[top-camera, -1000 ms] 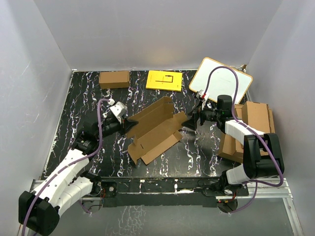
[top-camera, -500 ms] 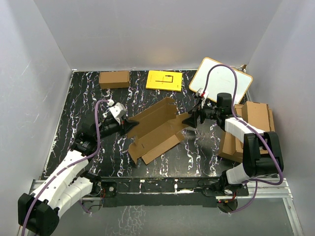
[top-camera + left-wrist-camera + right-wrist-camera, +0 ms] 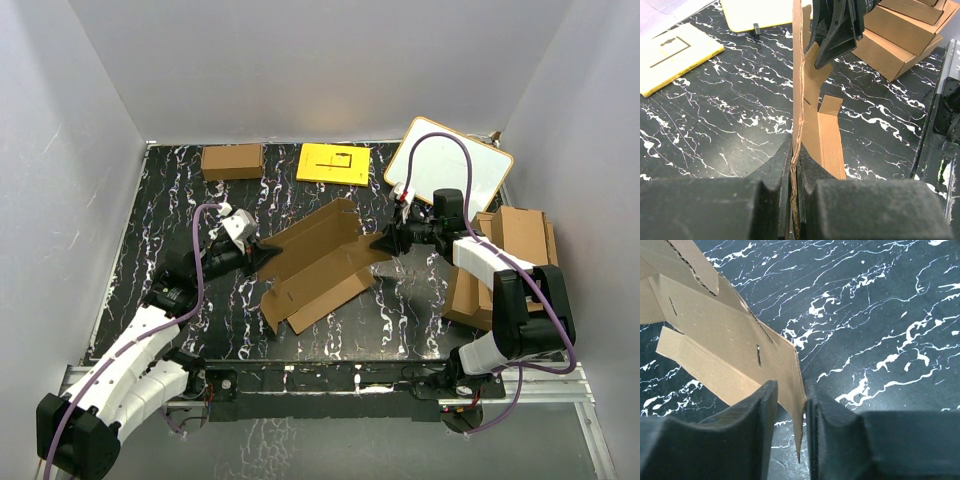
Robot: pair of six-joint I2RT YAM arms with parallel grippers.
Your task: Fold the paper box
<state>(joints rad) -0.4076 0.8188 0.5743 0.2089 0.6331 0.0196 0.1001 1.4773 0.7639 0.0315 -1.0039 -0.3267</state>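
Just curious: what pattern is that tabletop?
The tabletop is black with white marble-like streaks, clearest in the right wrist view.

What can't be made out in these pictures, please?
- Right wrist view: whether the right gripper pinches the paper box flap; its fingers hide the contact.
- Top view: the cardboard pile, partly behind the right arm.
- Left wrist view: the box's upright panel is edge-on, its left-hand face unseen.

A robotics lab cell — white panels [image 3: 300, 60] enclose a black marbled worktop [image 3: 180, 200] — left arm [image 3: 140, 340] and right arm [image 3: 500, 270] bolted to a metal rail [image 3: 330, 385] at its near edge.
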